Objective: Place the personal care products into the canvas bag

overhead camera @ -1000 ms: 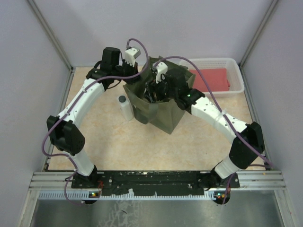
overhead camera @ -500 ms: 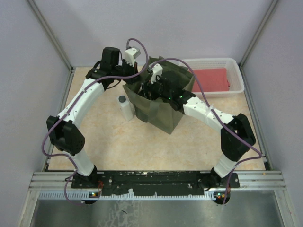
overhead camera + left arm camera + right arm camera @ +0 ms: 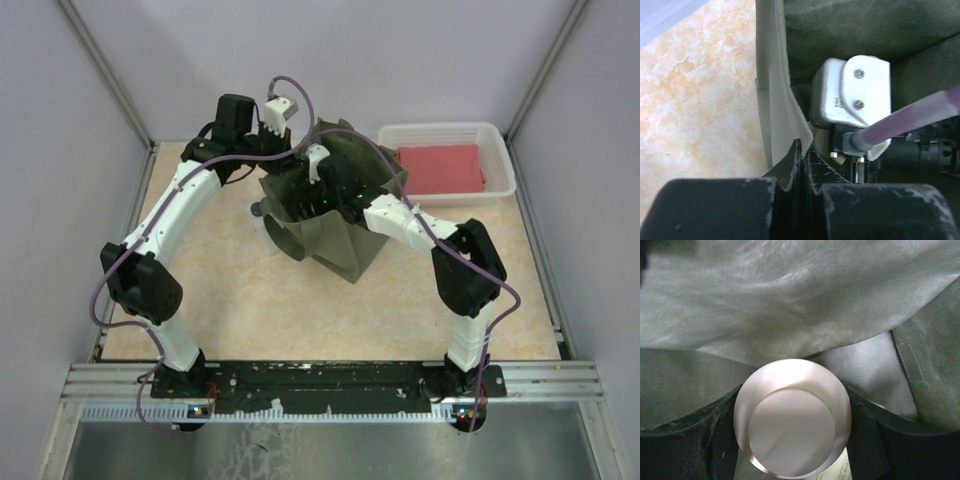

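Inside the canvas bag (image 3: 340,245), seen from the right wrist, a wide-capped bottle (image 3: 792,417) faces us end-on, its pale round cap filling the lower middle; the right pincer (image 3: 792,450) is clamped on it, dark and pressed to both sides of the cap; olive fabric walls rise all around it; from above we see the bag standing upright near the middle of the counter (image 3: 250,300), the right arm (image 3: 410,225) reaching down through its mouth; the left pincer (image 3: 801,167) is pinched together on the bag's left rim, and that wall bulges outward; just beside that wall stands a white bottle (image 3: 260,213), partly hidden by it; well behind, we find a white basket (image 3: 440,128) holding a red cloth (image 3: 440,168).
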Robot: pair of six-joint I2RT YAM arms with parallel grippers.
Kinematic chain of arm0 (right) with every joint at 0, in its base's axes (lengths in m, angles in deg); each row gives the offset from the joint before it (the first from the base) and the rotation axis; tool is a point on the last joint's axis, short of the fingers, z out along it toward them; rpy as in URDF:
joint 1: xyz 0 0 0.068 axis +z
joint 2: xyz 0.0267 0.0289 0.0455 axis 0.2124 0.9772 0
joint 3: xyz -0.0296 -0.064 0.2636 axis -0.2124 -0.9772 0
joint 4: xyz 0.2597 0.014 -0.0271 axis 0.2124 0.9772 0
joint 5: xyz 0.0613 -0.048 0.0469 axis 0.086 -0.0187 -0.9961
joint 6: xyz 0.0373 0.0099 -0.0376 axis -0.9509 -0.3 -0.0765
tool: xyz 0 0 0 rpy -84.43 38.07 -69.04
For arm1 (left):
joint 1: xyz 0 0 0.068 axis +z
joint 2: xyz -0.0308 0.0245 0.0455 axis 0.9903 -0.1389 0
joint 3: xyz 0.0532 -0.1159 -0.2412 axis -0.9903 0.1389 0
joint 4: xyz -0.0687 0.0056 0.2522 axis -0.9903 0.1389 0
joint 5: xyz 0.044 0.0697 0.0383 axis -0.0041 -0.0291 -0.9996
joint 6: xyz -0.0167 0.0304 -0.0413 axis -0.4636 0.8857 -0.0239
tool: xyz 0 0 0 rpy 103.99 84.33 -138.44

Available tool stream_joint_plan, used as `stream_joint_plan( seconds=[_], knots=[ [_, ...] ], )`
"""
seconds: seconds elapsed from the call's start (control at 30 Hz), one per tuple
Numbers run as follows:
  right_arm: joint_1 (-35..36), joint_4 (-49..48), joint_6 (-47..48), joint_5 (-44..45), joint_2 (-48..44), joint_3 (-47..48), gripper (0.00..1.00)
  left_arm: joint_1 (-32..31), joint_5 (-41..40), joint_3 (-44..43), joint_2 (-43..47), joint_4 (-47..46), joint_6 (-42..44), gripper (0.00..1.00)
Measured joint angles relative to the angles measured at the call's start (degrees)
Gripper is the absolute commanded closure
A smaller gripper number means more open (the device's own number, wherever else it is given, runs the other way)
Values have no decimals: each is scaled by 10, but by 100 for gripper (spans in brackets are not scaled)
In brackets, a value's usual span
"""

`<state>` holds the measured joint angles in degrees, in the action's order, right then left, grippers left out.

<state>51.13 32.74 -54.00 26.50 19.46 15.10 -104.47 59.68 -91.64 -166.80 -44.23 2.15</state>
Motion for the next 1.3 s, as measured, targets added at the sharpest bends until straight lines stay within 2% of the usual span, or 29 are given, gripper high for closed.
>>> stream_joint_plan(
  seconds=[0.1,0.23,0.27,0.43,0.53,0.7,0.87,1.1,1.23,1.3],
  knots=[
    [2,30,5,15,25,34,97,1,-3,-6,-5,2,0,100],
    [10,70,12,35,58,82,82,7,-14,-6,-11,3,3,100],
    [11,76,14,39,64,92,76,9,-20,-6,-13,3,4,100],
    [13,87,15,46,76,105,23,12,-27,-6,-17,4,5,100],
    [13,84,17,49,75,105,3,12,-27,-6,-17,3,6,100],
    [14,77,21,54,58,96,1,10,-21,-6,-17,-1,6,100],
    [18,89,17,75,3,89,1,5,-14,-6,-17,-1,6,100],
    [63,125,24,166,-193,71,1,5,-11,-6,-17,-1,6,100],
    [120,144,27,202,-312,50,1,5,-9,-6,-17,-1,6,100],
    [155,162,25,217,-344,47,1,6,-9,-6,-17,-2,6,100]
  ],
)
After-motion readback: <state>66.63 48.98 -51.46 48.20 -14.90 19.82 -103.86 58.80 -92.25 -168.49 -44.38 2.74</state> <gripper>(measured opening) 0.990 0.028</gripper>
